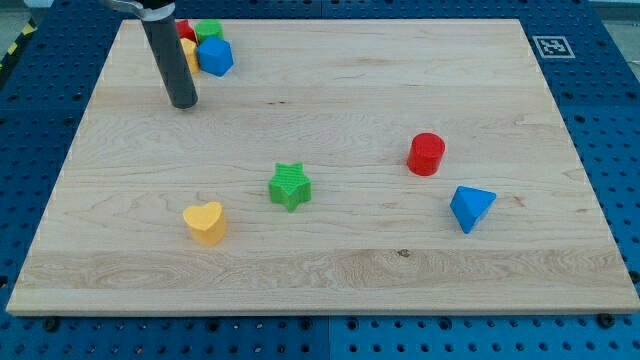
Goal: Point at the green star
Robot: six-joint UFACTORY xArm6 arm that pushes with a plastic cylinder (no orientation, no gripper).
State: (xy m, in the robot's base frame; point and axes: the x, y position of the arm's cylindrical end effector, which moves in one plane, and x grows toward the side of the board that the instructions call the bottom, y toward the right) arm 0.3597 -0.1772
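Observation:
The green star [290,186] lies a little left of the board's middle, toward the view's bottom. My tip [183,102] rests on the board near the view's top left, well up and to the left of the star and apart from it. The rod rises from it toward the view's top edge. A cluster of blocks sits just right of the rod: a blue block [215,57], a green block [208,30], a red block [185,29] and a yellow block [189,52] partly hidden behind the rod.
A yellow heart [205,222] lies lower left of the star. A red cylinder [427,153] and a blue triangular block [471,207] lie to the right. The wooden board [330,280] sits on a blue pegboard, with a marker tag [551,46] at the top right.

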